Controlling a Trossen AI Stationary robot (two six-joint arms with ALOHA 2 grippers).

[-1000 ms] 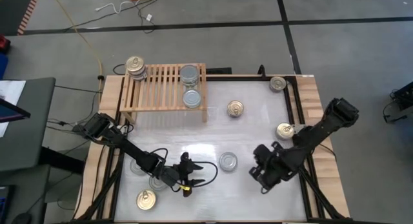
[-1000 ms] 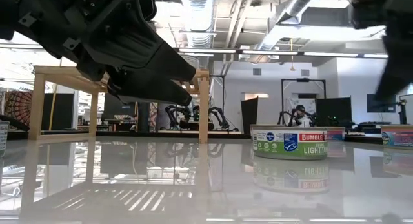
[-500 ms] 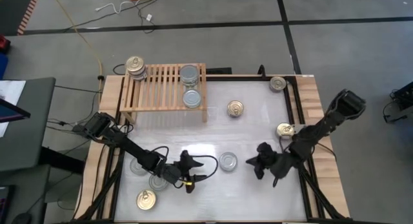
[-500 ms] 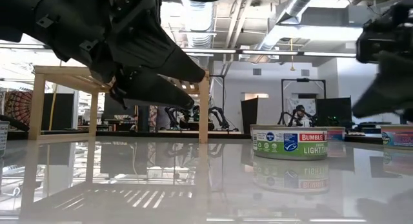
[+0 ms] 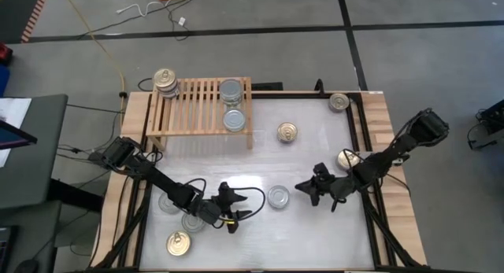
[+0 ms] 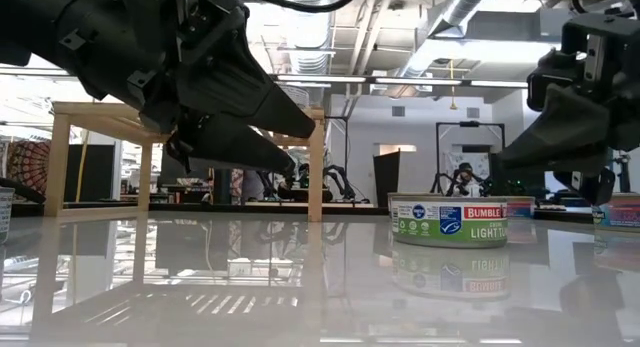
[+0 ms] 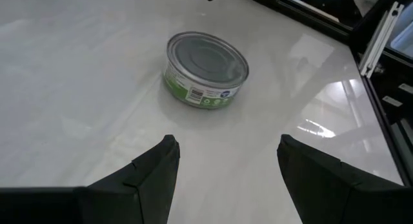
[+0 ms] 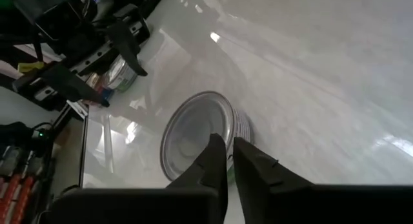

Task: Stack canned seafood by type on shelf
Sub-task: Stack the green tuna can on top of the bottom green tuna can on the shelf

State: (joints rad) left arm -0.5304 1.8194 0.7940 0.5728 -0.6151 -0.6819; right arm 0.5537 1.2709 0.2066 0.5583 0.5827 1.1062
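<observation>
A silver-topped can (image 5: 277,197) with a green label stands on its base on the white table between my two grippers; it also shows in the low view (image 6: 447,219). My left gripper (image 5: 239,208) is open and low, on the can's left, and the can (image 7: 206,69) lies ahead of its spread fingers. My right gripper (image 5: 305,187) is shut and points at the can (image 8: 200,137) from the right, not touching it. The light-wood shelf (image 5: 201,108) carries a gold-topped stack (image 5: 164,82) at its left end and two silver cans (image 5: 231,90) at its right end.
Gold-topped cans stand loose on the table (image 5: 288,132), (image 5: 347,159), (image 5: 339,101) and near the front left (image 5: 179,243). Two silver cans (image 5: 169,204) sit beside and partly under my left arm. A dark frame rail (image 5: 358,131) runs along the table's right side.
My right gripper has edged slightly toward the far and left side, closing in on the silver can and turning to point at it. My left gripper has edged slightly toward the same can. The can has stayed in place.
</observation>
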